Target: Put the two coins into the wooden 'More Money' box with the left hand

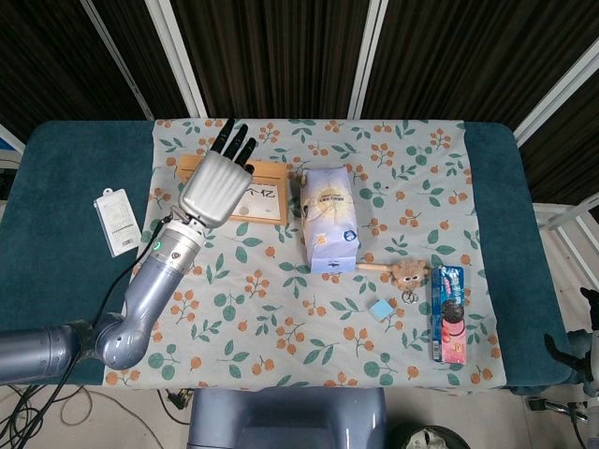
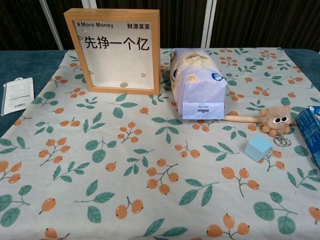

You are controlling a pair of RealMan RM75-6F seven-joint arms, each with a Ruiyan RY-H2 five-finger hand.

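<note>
The wooden 'More Money' box (image 2: pixel 156 50) stands upright at the back left of the floral cloth, and one coin (image 2: pixel 123 85) lies inside it at the bottom behind the clear front. From the head camera my left hand (image 1: pixel 215 182) hovers over the box (image 1: pixel 270 195), back side up, fingers (image 1: pixel 230 140) stretched toward the far edge. Its palm side is hidden, so I cannot see whether a coin is pinched there. No other coin shows on the cloth. The chest view has no hand in it. My right hand shows partly at the right edge of the head view.
A blue-and-white bag (image 1: pixel 329 220) stands right of the box. A plush toy on a stick (image 1: pixel 407 272), a small blue cube (image 1: pixel 380 311) and a cookie box (image 1: pixel 448 312) lie at the right. A white packet (image 1: pixel 117 221) lies left on the blue table.
</note>
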